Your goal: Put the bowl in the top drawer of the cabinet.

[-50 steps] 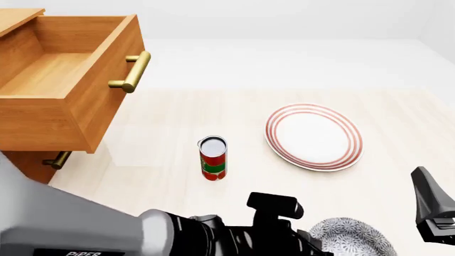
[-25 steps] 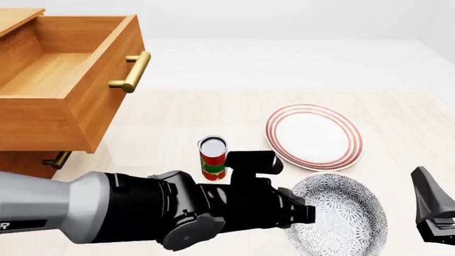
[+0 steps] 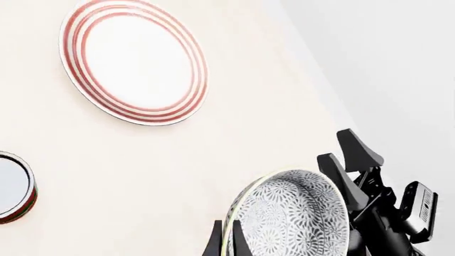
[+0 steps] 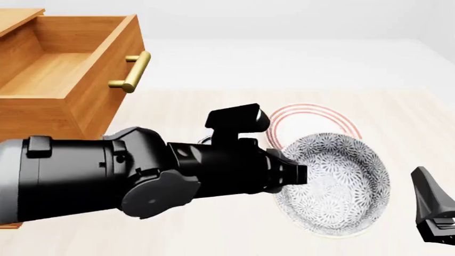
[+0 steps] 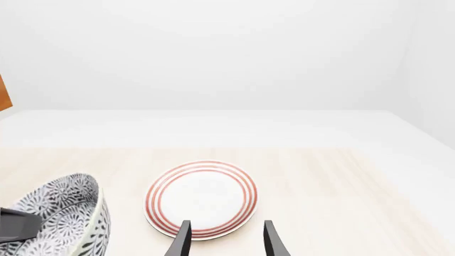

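The bowl (image 4: 334, 184), white with a dense blue-grey floral pattern, hangs tilted above the table with its inside facing the front camera. My left gripper (image 3: 226, 237) is shut on the bowl's (image 3: 291, 218) near rim, one finger inside and one outside. The top drawer (image 4: 106, 96) of the cabinet (image 4: 18, 16) stands pulled out at the far left, its brass handle (image 4: 131, 72) facing right. The big black left arm (image 4: 142, 176) stretches from the left toward the bowl. At the lower right my right gripper (image 5: 226, 234) is open and holds nothing.
A red-ringed white plate (image 5: 202, 198) lies flat behind the bowl, mostly covered by it in the front view. In the left wrist view a red can (image 3: 10, 186) stands beside the plate (image 3: 135, 61); the left arm hides the can in the front view.
The left arm has risen and swung away from the table's front edge, carrying the bowl up. The bowl now covers part of the plate, and the arm hides the can. The right gripper has stayed still.
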Robot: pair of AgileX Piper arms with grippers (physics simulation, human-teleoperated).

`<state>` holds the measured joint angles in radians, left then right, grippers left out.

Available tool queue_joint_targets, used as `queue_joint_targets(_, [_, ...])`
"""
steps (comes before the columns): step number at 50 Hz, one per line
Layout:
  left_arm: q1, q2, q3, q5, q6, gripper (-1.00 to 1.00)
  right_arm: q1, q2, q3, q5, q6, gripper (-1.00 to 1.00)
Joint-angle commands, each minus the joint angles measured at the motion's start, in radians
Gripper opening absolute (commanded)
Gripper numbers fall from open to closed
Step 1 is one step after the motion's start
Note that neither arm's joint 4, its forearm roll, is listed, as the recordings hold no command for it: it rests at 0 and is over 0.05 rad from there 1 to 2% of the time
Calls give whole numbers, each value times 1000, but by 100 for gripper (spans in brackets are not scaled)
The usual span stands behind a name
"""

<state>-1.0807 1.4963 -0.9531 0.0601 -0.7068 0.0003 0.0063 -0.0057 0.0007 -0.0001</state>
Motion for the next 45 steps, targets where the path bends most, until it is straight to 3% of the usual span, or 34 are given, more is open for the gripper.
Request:
queue_joint_targets(1, [23,-73,-44,82,35,-100,0,0,0,0,0,100])
queue_joint_targets(31, [119,-233,-179,298,128,-100,0,0,0,0,0,100])
queue_joint_targets(45, [187,-294,-198,364,134,-100,0,0,0,0,0,100])
